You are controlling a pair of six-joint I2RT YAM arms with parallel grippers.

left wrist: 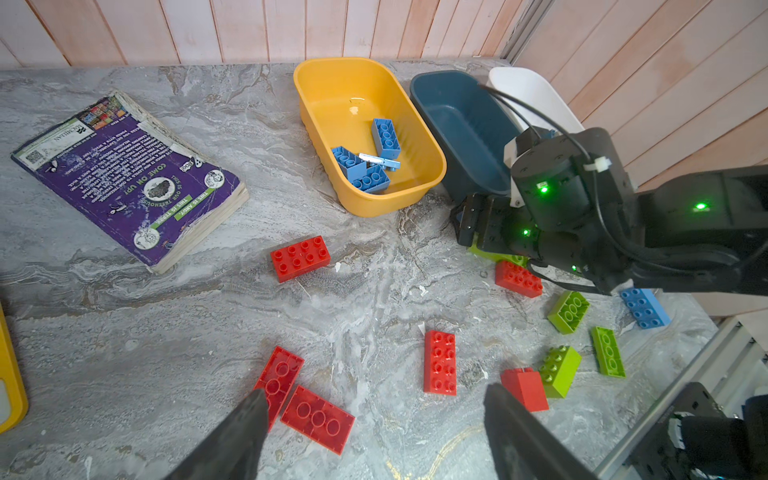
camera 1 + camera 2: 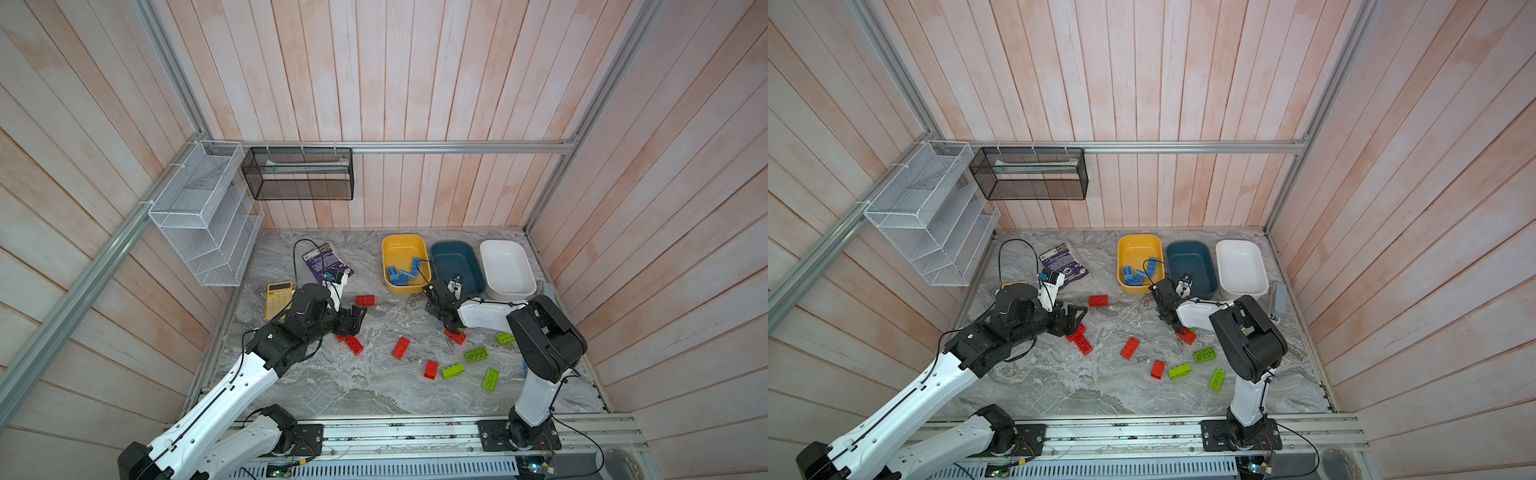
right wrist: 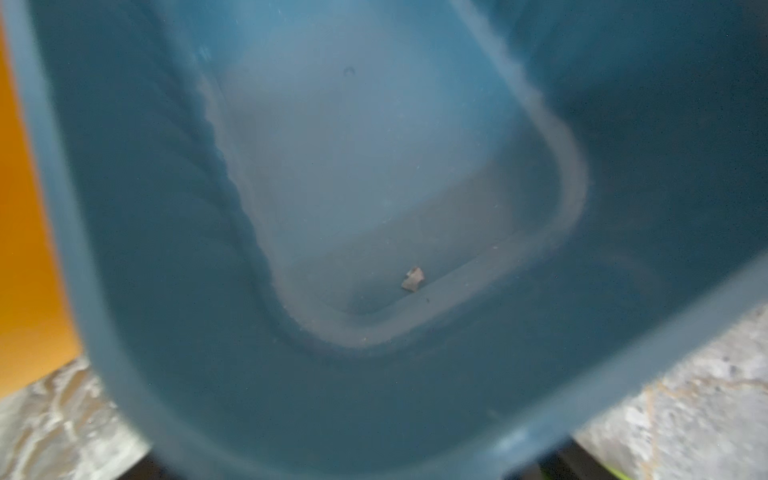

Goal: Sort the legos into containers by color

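My left gripper (image 1: 376,392) stands open and empty just above the marble, beside two upturned red legos (image 1: 318,417). More red legos (image 2: 365,300) and lime green legos (image 2: 476,354) lie loose on the floor, and a blue one (image 1: 644,307) lies behind the right arm. Several blue legos (image 2: 401,274) lie in the yellow container (image 2: 405,239). The teal container (image 2: 453,249) and the white container (image 2: 507,266) hold no legos. My right gripper (image 2: 452,328) points down onto a green lego (image 1: 494,254) beside a red one (image 2: 456,336). Its jaws are hidden.
A purple book (image 2: 328,262) and a yellow calculator (image 2: 279,299) lie at the left of the floor. A white wire rack (image 2: 203,216) and a black mesh basket (image 2: 299,174) hang on the walls. A grey box (image 2: 1278,299) sits by the right wall.
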